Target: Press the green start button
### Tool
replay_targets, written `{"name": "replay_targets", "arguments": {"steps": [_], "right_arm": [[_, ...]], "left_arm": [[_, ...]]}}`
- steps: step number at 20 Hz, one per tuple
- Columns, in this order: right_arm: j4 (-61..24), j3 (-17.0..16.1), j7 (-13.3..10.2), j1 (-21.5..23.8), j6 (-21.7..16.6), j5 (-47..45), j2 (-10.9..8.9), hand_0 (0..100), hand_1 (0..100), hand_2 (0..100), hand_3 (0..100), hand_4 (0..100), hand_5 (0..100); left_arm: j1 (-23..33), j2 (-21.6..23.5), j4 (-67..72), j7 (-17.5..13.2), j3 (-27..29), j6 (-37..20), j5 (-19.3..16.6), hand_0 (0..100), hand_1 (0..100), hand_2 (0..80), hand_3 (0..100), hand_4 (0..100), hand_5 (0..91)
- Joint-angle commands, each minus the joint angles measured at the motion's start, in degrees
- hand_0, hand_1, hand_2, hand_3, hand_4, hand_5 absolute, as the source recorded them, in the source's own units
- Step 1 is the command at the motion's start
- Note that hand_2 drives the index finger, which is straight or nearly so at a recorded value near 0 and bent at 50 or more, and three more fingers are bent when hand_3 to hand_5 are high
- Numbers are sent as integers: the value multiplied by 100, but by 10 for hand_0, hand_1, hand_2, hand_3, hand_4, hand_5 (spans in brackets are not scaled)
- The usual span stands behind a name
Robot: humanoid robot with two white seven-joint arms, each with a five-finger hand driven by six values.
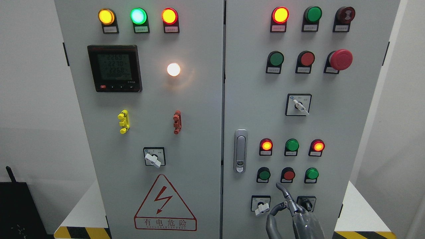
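My right hand (288, 207) rises from the bottom edge in front of the grey cabinet's right door (345, 132). Its index finger (281, 189) points up while the other fingers are curled, and it holds nothing. The fingertip sits just below the lowest button row, between a dark green button (264, 174) and a red button (289, 175), touching neither. A brighter green button (311, 173) ends that row. Higher up, another green button (276, 58) stands beside a red one (307, 58). My left hand is out of view.
A red mushroom stop button (341, 59) juts out at the upper right. Rotary switches (261, 206) sit beside my hand, one partly hidden behind it. A door latch (240, 151) is left of the buttons. The left door carries a meter (114, 68) and indicator lamps.
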Motion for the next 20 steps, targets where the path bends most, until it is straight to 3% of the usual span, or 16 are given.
{"name": "replay_targets", "arguments": {"steps": [1,3,9,12,15,20], "right_arm": [[-375,54,79,289,191,-882,0,825,368,0,507,427,248],[-515,142,176,438,340,-1321,0,816,351,0,458,381,208],[-964,406,185,860,630,-2613,-9,756,314,0,307,239,88],[-1087,424,299,983,719,-2879,-9,744,288,0,227,156,9],[-1131,433,352,1028,719,-2966,-9,707,272,0,159,89,0],[-1202,433,651,1150,728,-3423,-9,619,253,0,65,0,0]], "left_arm": [[0,0,0,-1,0,-2,0,120,556,0,0,0,0],[0,0,0,-1,0,-2,0,120,556,0,0,0,0],[0,0,0,-1,0,-2,0,120,556,0,0,0,0],[0,0,0,-1,0,-2,0,120,556,0,0,0,0],[0,0,0,-1,0,-2,0,120,556,0,0,0,0],[0,0,0,-1,0,-2,0,120,556,0,0,0,0]]}}
